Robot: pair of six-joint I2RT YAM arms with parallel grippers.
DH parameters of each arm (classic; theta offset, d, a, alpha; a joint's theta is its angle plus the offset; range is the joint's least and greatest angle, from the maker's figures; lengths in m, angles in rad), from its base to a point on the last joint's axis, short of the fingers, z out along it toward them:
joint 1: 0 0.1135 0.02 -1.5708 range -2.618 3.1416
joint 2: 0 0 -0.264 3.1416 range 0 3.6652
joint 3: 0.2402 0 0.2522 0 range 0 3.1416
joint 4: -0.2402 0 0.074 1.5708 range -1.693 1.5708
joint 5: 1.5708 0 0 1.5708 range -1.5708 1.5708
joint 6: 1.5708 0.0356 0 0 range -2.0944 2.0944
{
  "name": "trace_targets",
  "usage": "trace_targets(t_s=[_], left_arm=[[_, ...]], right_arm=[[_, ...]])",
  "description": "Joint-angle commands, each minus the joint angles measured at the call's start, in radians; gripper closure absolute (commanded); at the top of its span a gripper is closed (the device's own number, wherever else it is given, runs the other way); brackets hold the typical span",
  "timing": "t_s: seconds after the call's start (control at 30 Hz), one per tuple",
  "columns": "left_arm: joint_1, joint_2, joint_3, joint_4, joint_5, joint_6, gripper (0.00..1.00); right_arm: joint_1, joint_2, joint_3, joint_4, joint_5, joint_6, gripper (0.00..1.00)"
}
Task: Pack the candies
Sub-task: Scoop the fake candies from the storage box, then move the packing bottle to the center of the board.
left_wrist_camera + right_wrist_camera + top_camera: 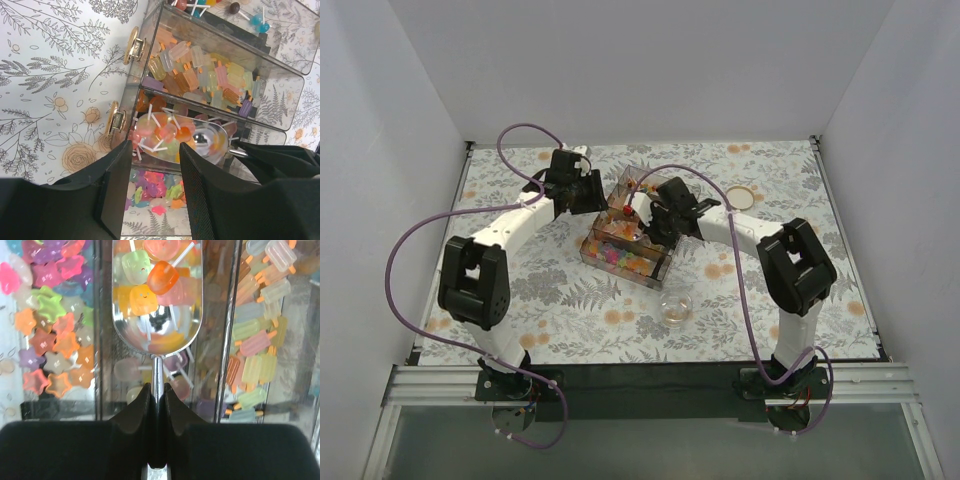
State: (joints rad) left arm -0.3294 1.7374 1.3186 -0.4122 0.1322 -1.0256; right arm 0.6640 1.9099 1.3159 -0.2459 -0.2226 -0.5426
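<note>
The candies (150, 285) I care about are a small heap riding in the bowl of the metal scoop (157, 325). They are glossy little lumps in orange, yellow, green and pink, and some have thin white sticks. The rest lie in the compartments of the clear box (665, 268): stars on one side, popsicle shapes on the other, and stick candies directly beneath the scoop.

I judge them light, hard and slick. Loose like this they will slide or roll the moment the scoop tips, and the sticks could snag on a neighbour or on the box rim. They are too small and slippery to pinch one by one, so the scoop is the right way to carry them. I would keep its bowl level until it is over wherever they get poured.

The right tool (157, 395) is pressed together on the scoop's thin handle just behind the bowl, with the handle running straight between the fingers. The left tool (156, 150) is partly open and holds nothing. It hangs over the side of the box near the gold knobs (132, 46), and I cannot tell whether it touches the wall.

A small clear cup (675, 308) stands on the desk (520, 290) near the box, apart from it.
</note>
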Motion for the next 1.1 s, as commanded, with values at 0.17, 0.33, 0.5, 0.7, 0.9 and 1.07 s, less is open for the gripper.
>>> trace_targets(t_s=[0.17,0.33,0.5,0.7,0.9,1.07], left_arm=[[0.003,-0.139,0.001,-0.037,-0.028,0.001,0.59],[0.003,-0.193,-0.031,-0.046,-0.017,-0.010,0.59],[-0.028,-0.258,-0.094,-0.068,-0.009,-0.027,0.58],[-0.089,-0.334,-0.182,-0.091,-0.023,-0.073,0.58],[-0.160,-0.407,-0.251,-0.103,-0.023,-0.136,0.57],[-0.223,-0.452,-0.306,-0.108,-0.036,-0.195,0.57]], right_arm=[[0.006,-0.139,-0.095,0.013,0.011,0.006,0.99],[-0.007,-0.189,-0.156,0.057,0.002,0.036,0.99],[-0.017,-0.258,-0.219,0.124,0.006,0.073,0.99],[-0.023,-0.334,-0.300,0.201,0.006,0.115,0.99],[-0.023,-0.416,-0.380,0.235,0.019,0.139,0.99],[-0.023,-0.544,-0.454,0.261,0.071,0.168,0.99]])
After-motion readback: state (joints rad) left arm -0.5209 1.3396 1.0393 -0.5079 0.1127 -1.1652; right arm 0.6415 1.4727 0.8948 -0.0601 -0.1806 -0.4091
